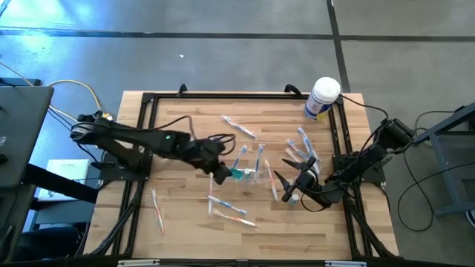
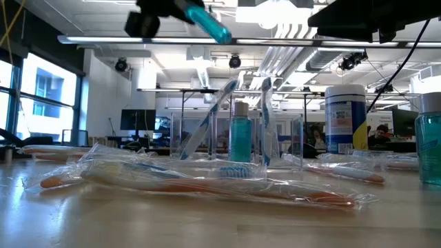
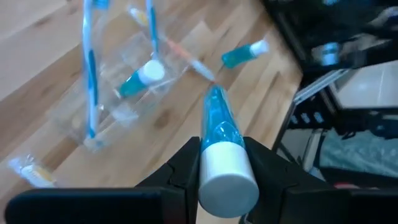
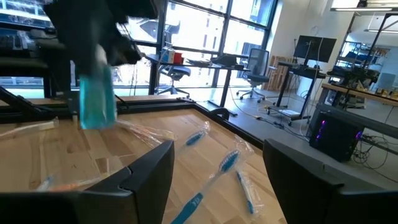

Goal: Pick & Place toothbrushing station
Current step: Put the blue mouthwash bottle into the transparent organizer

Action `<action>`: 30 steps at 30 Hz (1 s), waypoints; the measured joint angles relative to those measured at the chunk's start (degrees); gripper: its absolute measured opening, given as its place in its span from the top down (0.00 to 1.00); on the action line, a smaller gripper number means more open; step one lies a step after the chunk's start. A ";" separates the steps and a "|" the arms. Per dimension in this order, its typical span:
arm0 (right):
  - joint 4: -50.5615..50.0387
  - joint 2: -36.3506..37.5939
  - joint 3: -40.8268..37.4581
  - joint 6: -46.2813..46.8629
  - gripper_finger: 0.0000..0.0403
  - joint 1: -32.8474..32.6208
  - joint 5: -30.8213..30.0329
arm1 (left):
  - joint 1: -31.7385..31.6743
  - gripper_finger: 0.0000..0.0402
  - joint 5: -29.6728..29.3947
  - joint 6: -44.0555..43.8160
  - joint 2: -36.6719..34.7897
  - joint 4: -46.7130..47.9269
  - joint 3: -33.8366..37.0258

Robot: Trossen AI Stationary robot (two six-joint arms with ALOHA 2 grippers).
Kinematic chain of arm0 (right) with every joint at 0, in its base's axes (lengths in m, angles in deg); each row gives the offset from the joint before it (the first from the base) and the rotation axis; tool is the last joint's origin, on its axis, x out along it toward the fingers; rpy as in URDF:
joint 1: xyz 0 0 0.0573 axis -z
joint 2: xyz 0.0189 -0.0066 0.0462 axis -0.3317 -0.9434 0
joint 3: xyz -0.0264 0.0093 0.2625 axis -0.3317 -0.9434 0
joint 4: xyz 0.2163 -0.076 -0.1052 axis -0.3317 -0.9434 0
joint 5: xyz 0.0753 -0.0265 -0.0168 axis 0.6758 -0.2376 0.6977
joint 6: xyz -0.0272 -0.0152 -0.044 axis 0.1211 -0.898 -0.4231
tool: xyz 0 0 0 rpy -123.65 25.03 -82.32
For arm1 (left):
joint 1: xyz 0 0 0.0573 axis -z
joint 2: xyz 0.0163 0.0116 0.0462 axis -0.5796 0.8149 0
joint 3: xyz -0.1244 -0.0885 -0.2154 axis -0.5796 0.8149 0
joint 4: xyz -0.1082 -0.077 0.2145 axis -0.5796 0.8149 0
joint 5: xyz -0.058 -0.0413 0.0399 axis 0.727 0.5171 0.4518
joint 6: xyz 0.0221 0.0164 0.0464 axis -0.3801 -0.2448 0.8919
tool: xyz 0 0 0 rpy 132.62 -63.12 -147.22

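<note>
The toothbrushing station, a clear plastic holder [image 1: 254, 172] [image 3: 115, 99] [image 2: 238, 141], stands on its base at the table's middle. Two toothbrushes and a small teal bottle [image 3: 140, 78] stand in it. My left gripper [image 1: 221, 175] [image 3: 224, 155] hovers just left of the holder and above it, shut on a small blue tube with a white cap [image 3: 217, 124] [image 2: 210, 24]. My right gripper [image 1: 283, 190] [image 4: 214, 177] waits open, level, to the right of the holder, with nothing between its fingers. My left gripper pinches the blue tube between its two fingers at the white cap end [image 3: 225, 163]. The fingers slant down from the table's left. The tube runs along them and its blue tail [image 3: 214, 99] sticks out ahead. It is lifted clear of the table and tilted downward.
Wrapped toothbrushes lie scattered over the wood [image 1: 226, 211] [image 1: 304, 148] [image 2: 207, 182]. A white canister with a blue label [image 1: 323, 98] stands at the far right corner. A small teal bottle [image 3: 242, 55] stands by my right gripper. A black frame [image 1: 141, 148] edges the table.
</note>
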 joint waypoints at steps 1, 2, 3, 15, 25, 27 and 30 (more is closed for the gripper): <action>-0.07 0.00 0.00 0.00 0.41 0.00 -0.04 | -0.92 0.78 1.13 0.56 1.21 -0.96 0.00; -0.15 0.00 0.00 0.00 0.41 0.00 -0.04 | -1.80 0.78 2.47 0.83 2.26 -2.07 -0.02; -0.15 0.00 0.00 0.00 0.41 0.00 -0.06 | -2.76 0.78 4.04 0.85 3.35 -2.19 -0.02; -1.15 0.00 0.00 0.00 0.41 0.00 -0.17 | -8.12 0.78 10.96 4.69 8.55 -2.39 -0.28; -1.44 0.00 0.00 0.02 0.41 0.00 -0.15 | -5.00 0.78 8.09 32.99 8.53 -6.96 -0.28; -1.44 0.00 0.00 0.02 0.41 0.00 -0.15 | -4.16 0.78 5.09 41.93 8.53 -6.68 -0.28; -1.44 0.00 0.00 0.01 0.41 0.00 -0.15 | -2.28 0.78 1.26 55.96 8.53 -6.66 -0.28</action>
